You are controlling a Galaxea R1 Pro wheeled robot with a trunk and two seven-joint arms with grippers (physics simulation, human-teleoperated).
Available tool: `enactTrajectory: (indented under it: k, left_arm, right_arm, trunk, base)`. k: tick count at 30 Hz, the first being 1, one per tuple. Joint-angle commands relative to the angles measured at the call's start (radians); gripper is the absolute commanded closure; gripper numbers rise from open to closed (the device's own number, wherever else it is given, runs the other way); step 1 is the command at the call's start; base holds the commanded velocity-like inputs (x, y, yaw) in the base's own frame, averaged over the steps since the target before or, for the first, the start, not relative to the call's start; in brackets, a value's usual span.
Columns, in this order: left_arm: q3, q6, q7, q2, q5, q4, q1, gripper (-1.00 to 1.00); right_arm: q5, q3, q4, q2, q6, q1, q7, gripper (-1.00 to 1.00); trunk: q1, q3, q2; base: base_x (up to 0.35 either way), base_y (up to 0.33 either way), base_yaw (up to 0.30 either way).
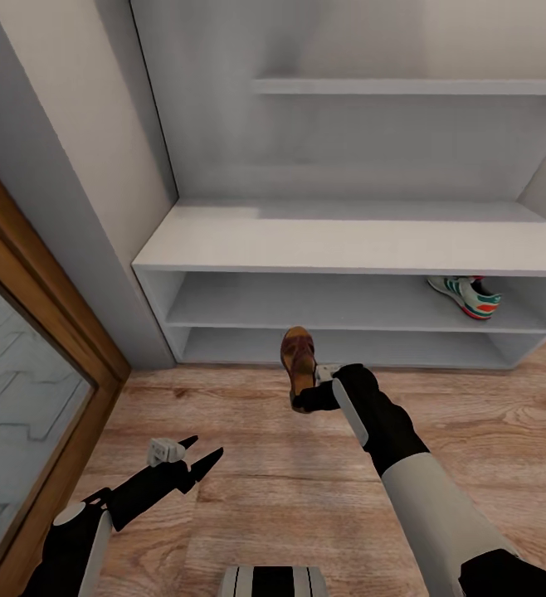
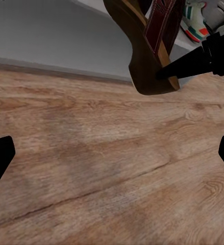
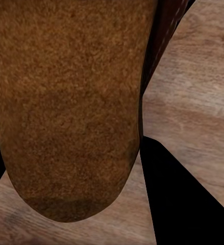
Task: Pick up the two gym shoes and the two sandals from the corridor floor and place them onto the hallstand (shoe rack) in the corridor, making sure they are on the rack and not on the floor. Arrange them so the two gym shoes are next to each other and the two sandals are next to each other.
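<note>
Over the corridor floor [image 1: 306, 489], the right gripper [image 1: 304, 400] clenched a sandal [image 1: 299, 354]; best lifted level toward the hallstand [image 1: 339, 240] ahead; left gripper [image 1: 202, 454] gaped, empty.

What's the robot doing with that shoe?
The robot is tidying shoes onto a shoe rack. Its right end effector is shut on a brown sandal, holding it above the wooden floor right in front of the rack's lowest shelf. One gym shoe already sits on the rack's upper open shelf, toward the right. The left end effector is open and holds nothing, low over the floor.
</note>
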Motion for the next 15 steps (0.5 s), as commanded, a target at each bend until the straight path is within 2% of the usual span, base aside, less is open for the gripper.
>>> enactTrajectory:
  k: [1,4,15]
  left_arm:
    - [0.000,0.000,0.000,0.000,0.000,0.000,0.000,-1.00]
    - [0.000,0.000,0.000,0.000,0.000,0.000,0.000,-1.00]
    - [0.000,0.000,0.000,0.000,0.000,0.000,0.000,-1.00]
  right_arm:
    - [-0.003,0.000,0.000,0.000,0.000,0.000,-0.002,1.00]
    - [-0.003,-0.001,0.000,0.000,0.000,0.000,-0.002,1.00]
    - [-0.003,-0.001,0.000,0.000,0.000,0.000,-0.002,1.00]
  trunk:
    - [0.000,0.000,0.000]
    - [0.000,0.000,0.000]
    - [0.000,0.000,0.000]
  base:
    - [0.063,0.000,0.000]
    - [0.194,0.000,0.000]
    - [0.283,0.000,0.000]
